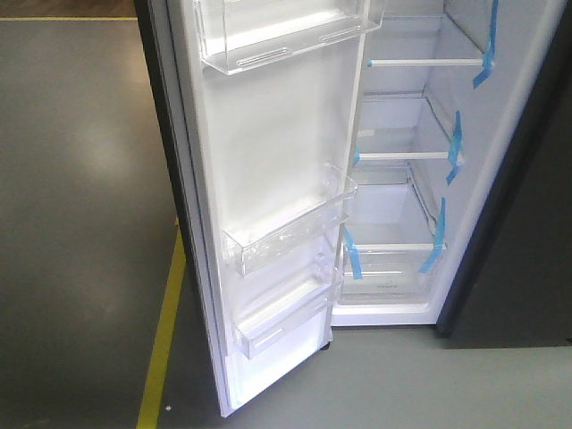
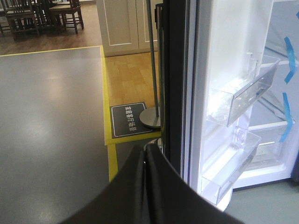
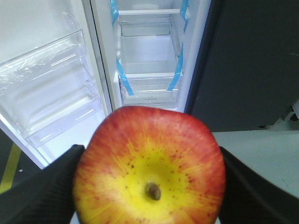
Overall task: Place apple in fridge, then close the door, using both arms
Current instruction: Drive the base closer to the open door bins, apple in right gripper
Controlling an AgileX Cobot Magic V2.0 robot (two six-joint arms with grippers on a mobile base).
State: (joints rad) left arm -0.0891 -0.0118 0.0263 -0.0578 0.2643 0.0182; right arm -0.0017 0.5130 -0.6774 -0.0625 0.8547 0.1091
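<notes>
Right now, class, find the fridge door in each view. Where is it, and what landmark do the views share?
Front: door open, left of centre, white inside showing.
Left wrist: door right of centre, seen nearly edge-on.
Right wrist: door upper left, beyond the apple.
Shared landmark: the blue tape strips.

The apple (image 3: 149, 163) ran off the bottom edge and covered most of the right gripper (image 3: 149, 182); the fridge (image 1: 398, 121) was cropped at the top, floor sign (image 2: 128, 120) lettering readable.
</notes>
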